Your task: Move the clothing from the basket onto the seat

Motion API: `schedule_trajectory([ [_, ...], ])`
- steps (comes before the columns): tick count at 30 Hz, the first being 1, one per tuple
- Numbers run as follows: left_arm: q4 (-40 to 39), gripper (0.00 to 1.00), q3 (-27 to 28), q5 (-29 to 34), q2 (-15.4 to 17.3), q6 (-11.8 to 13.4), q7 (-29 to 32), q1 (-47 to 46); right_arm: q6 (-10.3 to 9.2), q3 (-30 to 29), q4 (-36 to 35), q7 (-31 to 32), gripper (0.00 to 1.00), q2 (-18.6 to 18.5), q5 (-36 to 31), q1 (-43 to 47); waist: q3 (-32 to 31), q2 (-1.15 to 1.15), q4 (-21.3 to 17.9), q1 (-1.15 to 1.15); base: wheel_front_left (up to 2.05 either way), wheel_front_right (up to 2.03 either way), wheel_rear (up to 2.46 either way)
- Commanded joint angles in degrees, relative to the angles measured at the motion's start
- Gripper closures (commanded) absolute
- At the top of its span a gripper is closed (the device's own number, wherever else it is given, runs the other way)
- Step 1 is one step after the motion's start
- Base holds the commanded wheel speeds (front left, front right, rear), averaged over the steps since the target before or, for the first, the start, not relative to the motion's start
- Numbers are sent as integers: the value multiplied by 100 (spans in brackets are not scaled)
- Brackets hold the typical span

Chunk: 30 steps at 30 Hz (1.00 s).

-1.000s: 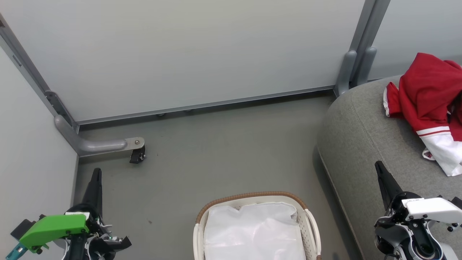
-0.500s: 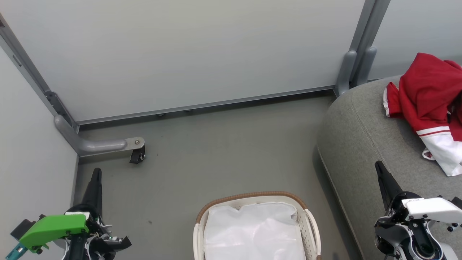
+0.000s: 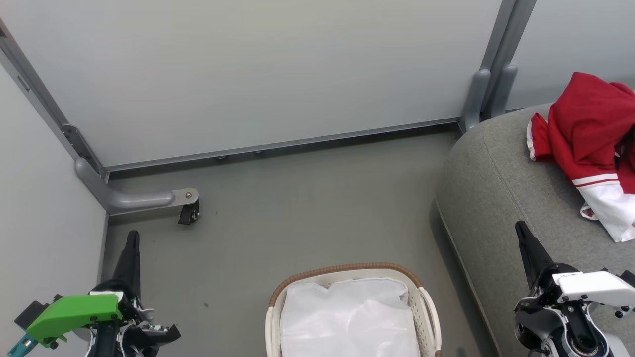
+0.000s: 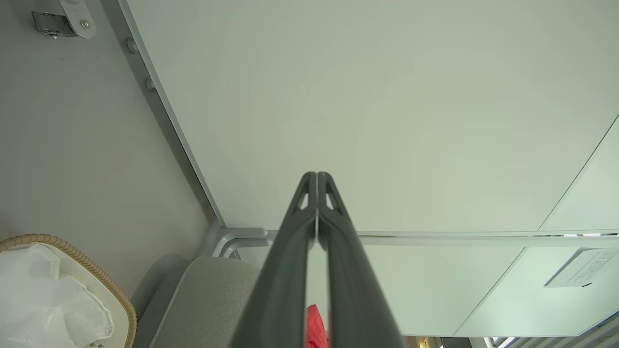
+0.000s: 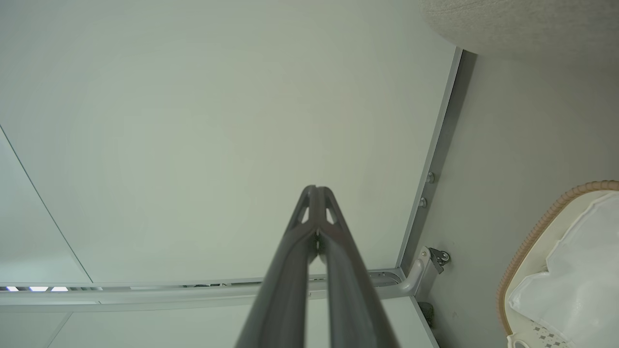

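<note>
Red clothing (image 3: 593,131) with white trim lies bunched on the grey seat (image 3: 496,198) at the right of the head view. A sliver of the clothing (image 4: 315,328) shows between my left fingers in the left wrist view. The basket (image 3: 347,270), white with a brown woven rim, stands on the floor at bottom centre, holding just its crumpled white liner (image 3: 349,317). My left gripper (image 3: 132,237) is shut and empty at the lower left, pointing toward the wall. Shut and empty too, my right gripper (image 3: 521,228) hovers over the seat's front edge. Both stand apart from the basket.
Pale partition panels (image 3: 258,69) enclose the area at the back and left. A grey metal foot with a black caster (image 3: 188,213) juts onto the floor at the left. A grey post (image 3: 488,89) stands beside the seat's corner. Grey floor (image 3: 307,208) lies between basket and wall.
</note>
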Motion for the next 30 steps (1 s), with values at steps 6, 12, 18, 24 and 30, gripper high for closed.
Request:
schedule_trajectory([
  [6, -12, 100, 12, -20, 29, -30, 24, -65, -4, -12, -23, 7, 100, -32, 20, -1, 0, 0, 0, 0, 0, 0, 0],
  [12, -12, 100, 12, -20, 29, -30, 25, -65, -4, -12, -23, 6, 100, -32, 20, -1, 0, 0, 0, 0, 0, 0, 0],
  [18, -12, 100, 12, -20, 28, -30, 25, -65, -3, -12, -23, 6, 100, -32, 20, -1, 0, 0, 0, 0, 0, 0, 0],
  [24, -13, 100, 12, -19, 29, -30, 25, -65, -3, -12, -23, 6, 100, -32, 20, -1, 0, 0, 0, 0, 0, 0, 0],
  [30, -13, 100, 12, -19, 29, -30, 25, -64, -3, -12, -23, 6, 100, -32, 20, 0, 0, 0, 0, 0, 0, 0, 0],
])
